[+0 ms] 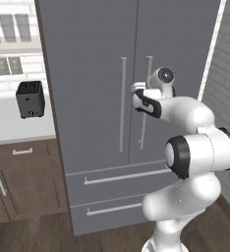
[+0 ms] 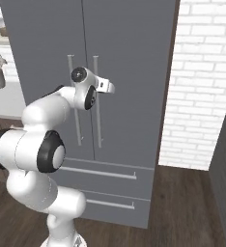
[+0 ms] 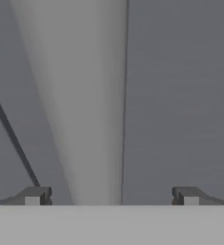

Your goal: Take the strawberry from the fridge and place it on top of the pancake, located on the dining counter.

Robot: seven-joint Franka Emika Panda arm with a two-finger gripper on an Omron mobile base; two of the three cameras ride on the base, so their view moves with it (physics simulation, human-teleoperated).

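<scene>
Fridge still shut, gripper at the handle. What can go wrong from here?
1. In the hand view the gripper is open with the right door handle between its fingertips but left of centre; closing may catch it unevenly and slip on the pull.
2. The left door handle stands close beside the right one; a sideways drift may bump or grab the wrong one.

A white brick wall (image 2: 202, 96) fills the right of the right base view. Dark wood floor (image 2: 182, 212) runs along the bottom. At left in the left base view, brown cabinets (image 1: 18, 182) carry a pale worktop (image 1: 14, 123) with a black toaster (image 1: 30, 99).
</scene>
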